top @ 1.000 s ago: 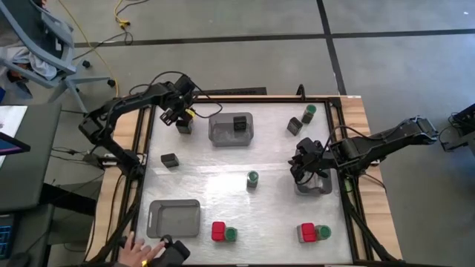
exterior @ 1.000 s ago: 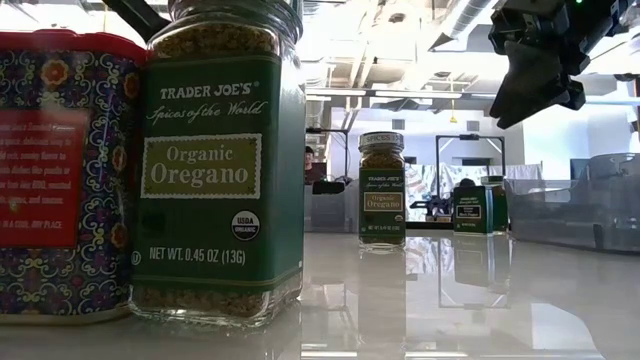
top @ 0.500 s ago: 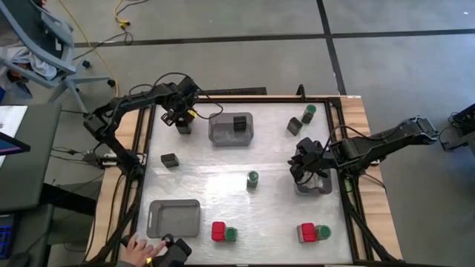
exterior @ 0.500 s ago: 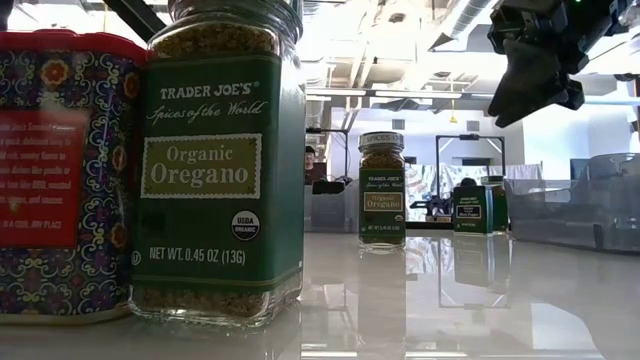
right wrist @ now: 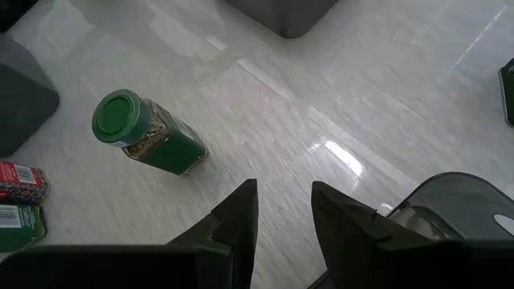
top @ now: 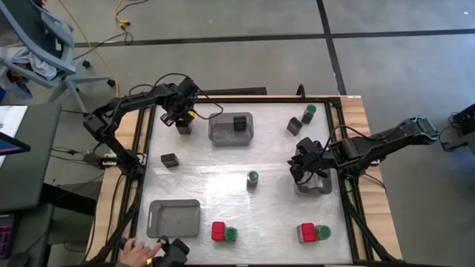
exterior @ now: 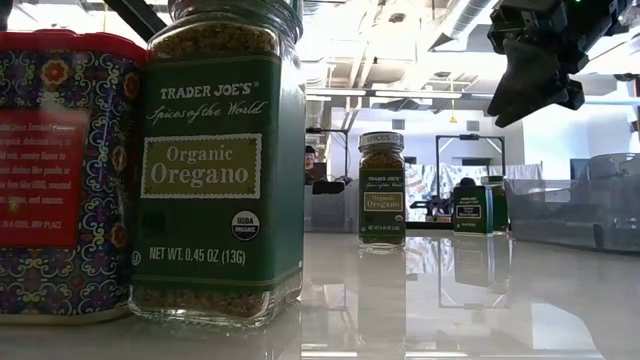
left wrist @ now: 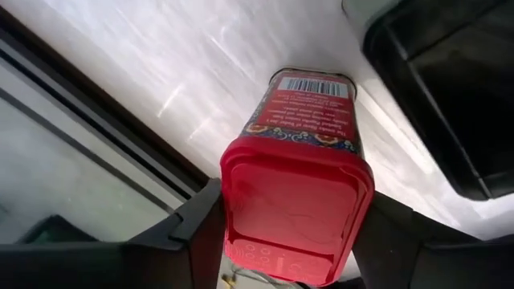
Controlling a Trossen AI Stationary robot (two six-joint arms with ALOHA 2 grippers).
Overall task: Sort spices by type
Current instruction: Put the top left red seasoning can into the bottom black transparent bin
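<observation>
A red spice tin [left wrist: 299, 160] with a red lid stands at the table's far left, and my left gripper [top: 182, 119] is shut on it from above. My right gripper [top: 308, 170] hangs open over a grey tray [top: 318, 187] at the right, with nothing between its fingers [right wrist: 241, 217]. A green-lidded jar [top: 252, 179] stands alone mid-table. A black cube [top: 240, 122] sits in the far grey tray [top: 220, 132], and another black cube [top: 169, 159] rests on the table at the left. Two pairs of a red tin [top: 219, 231] and a jar [top: 231, 234] stand near the front edge. My left gripper pinches the red tin at its lid, one finger [left wrist: 197, 229] on each of two opposite lid sides [left wrist: 229, 217]. The fingers come from above, slanting down. The tin stands upright with its base on the table.
A black cube [top: 295, 125] and a jar [top: 308, 113] stand at the far right. An empty grey tray [top: 174, 217] lies at the near left. A person's hand [top: 137, 250] rests at the near left edge. The low view has an oregano jar [exterior: 220, 160] close in front.
My left gripper has tipped a little over the red tin at the far left, and its fingers have drawn in on the lid. The tin stays standing on the table. The person's hand at the near left edge has shifted slightly.
</observation>
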